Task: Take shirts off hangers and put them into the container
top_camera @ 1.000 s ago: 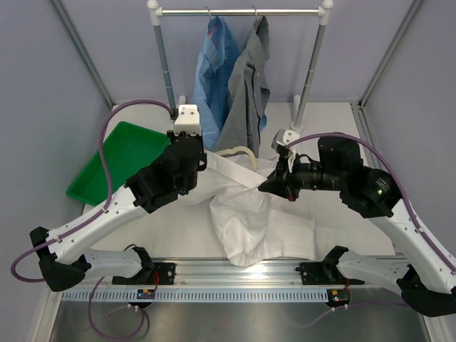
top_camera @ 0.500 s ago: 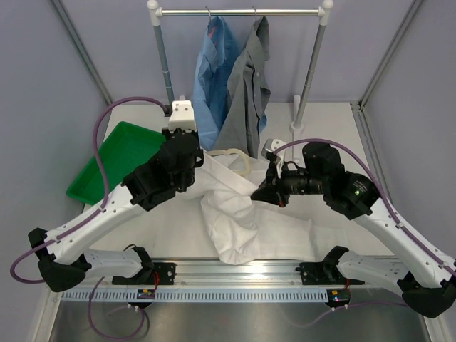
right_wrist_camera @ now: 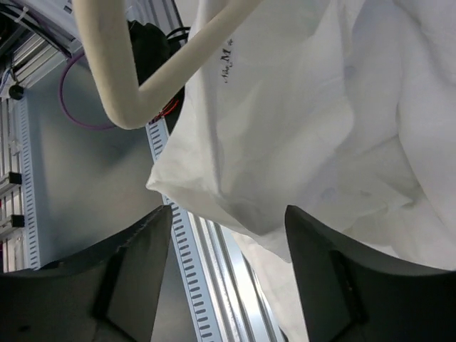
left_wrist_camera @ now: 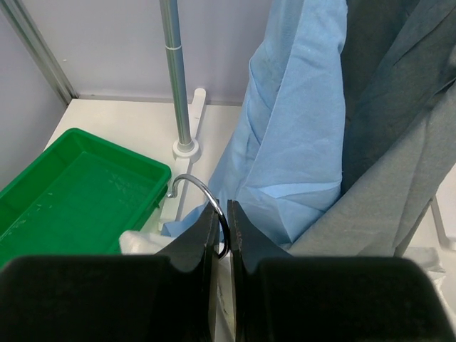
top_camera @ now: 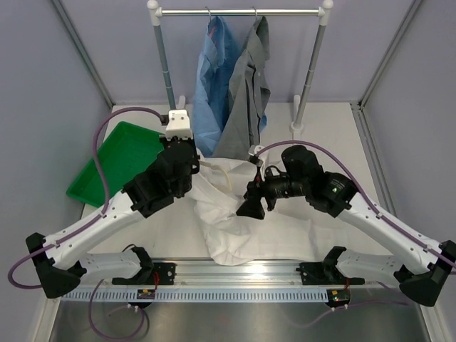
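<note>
The white shirt (top_camera: 246,221) lies crumpled on the table, partly on its cream hanger (top_camera: 226,171). My left gripper (left_wrist_camera: 223,214) is shut on that hanger's metal hook (left_wrist_camera: 201,191), near the rail's left post. Beside the hanger, my right gripper (top_camera: 251,206) stands open over the white cloth. In the right wrist view a fold of the white shirt (right_wrist_camera: 320,128) hangs just past the open right gripper (right_wrist_camera: 228,217), ungripped, with the hanger's arm (right_wrist_camera: 117,78) at the upper left. The light blue shirt (top_camera: 214,78) and grey shirt (top_camera: 251,92) hang from the rail. The green container (top_camera: 117,160) sits at the left.
The rail (top_camera: 242,11) stands on two grey posts at the back, its left foot (left_wrist_camera: 187,146) close to the container's corner (left_wrist_camera: 153,178). Grey walls close in both sides. The metal mounting rail (top_camera: 235,274) runs along the near edge.
My right gripper has opened and let go of the white shirt, and its arm has moved left. The left gripper has carried the hanger hook slightly left, dragging the shirt along.
</note>
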